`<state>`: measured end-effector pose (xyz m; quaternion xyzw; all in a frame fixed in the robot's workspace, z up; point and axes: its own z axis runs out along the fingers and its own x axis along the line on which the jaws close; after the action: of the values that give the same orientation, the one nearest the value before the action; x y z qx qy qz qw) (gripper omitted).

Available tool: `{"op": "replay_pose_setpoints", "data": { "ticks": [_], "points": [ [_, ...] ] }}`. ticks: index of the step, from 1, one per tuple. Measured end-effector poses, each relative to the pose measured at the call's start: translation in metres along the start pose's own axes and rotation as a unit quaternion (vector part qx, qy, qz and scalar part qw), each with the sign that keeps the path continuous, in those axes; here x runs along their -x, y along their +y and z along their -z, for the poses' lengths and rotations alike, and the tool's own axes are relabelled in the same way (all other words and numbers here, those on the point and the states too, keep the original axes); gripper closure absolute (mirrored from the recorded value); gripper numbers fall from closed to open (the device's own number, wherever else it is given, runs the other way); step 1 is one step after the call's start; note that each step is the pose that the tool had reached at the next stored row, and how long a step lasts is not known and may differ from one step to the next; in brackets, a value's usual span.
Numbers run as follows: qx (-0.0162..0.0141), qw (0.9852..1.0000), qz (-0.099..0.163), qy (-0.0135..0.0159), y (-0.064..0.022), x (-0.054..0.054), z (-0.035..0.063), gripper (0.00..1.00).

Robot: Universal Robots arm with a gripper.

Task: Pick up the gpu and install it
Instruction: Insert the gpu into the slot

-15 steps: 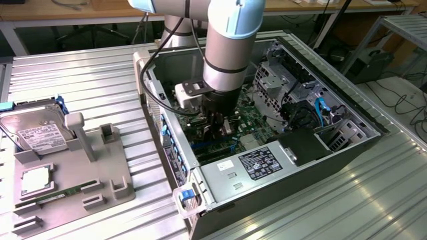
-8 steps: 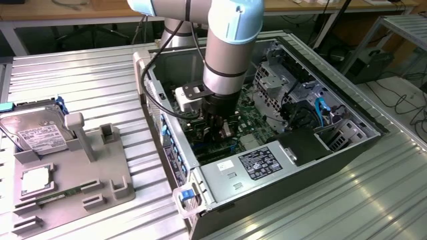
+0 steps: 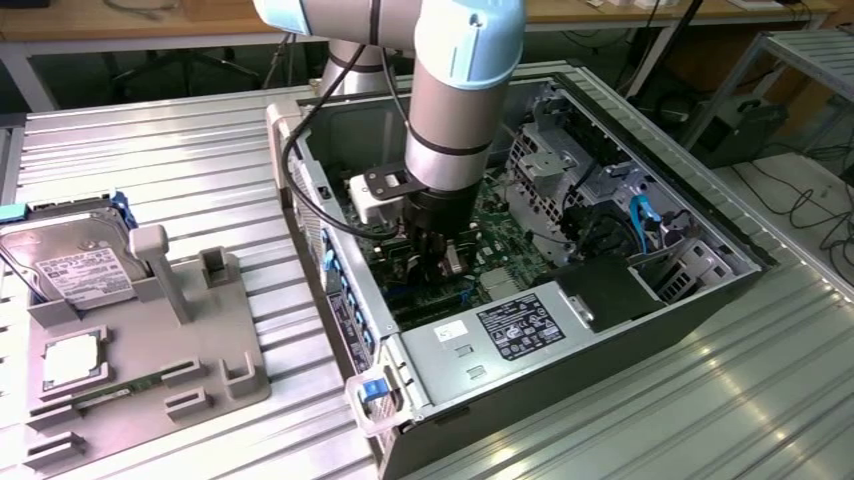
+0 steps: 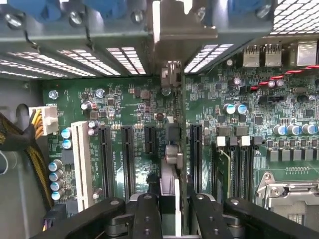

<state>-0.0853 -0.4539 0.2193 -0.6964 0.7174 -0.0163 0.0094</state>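
**A:** What stood nearest the wrist camera?

**B:** The gripper, its black fingers closed on the gpu, which was seen edge-on as a thin upright card running up the middle of the frame to its silver bracket at the case's rear slots.

**A:** And the card itself, where was it?

**B:** Down among the black expansion slots of the green motherboard; whether it was seated, I could not tell.

**A:** In the exterior view?

**B:** In the lower left of the frame was a grey fixture tray, with a hard drive at its far end. At the centre, the arm reached straight down into the open computer case, gripper low over the board. Behind, in the upper part of the frame, were wooden desks.
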Motion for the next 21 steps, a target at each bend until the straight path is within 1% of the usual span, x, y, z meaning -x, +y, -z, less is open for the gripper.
{"op": "replay_pose_setpoints", "data": {
  "ticks": [5, 6, 7, 8, 9, 10, 13, 21],
  "points": [
    [-0.0012, 1.0, 0.0, -0.0006, 0.0004, 0.0, -0.0004, 0.72],
    [-0.0028, 1.0, 0.0, -0.003, 0.0002, 0.001, -0.0023, 0.71],
    [-0.0023, 1.0, 0.0, -0.001, 0.0004, 0.0, -0.0005, 0.71],
    [-0.0029, 1.0, 0.0, -0.001, 0.0006, 0.0, 0.0002, 0.71],
    [-0.0028, 1.0, 0.0, -0.0002, 0.0005, 0.0, 0.003, 0.65],
    [-0.0034, 1.0, 0.0, -0.0008, 0.0003, 0.0, 0.0075, 0.65],
    [-0.0042, 1.0, 0.0, -0.0007, -0.0002, 0.0, 0.0217, 0.65],
    [-0.0051, 1.0, 0.0, -0.0007, -0.0015, -0.001, 0.0578, 0.65]
  ]
}}
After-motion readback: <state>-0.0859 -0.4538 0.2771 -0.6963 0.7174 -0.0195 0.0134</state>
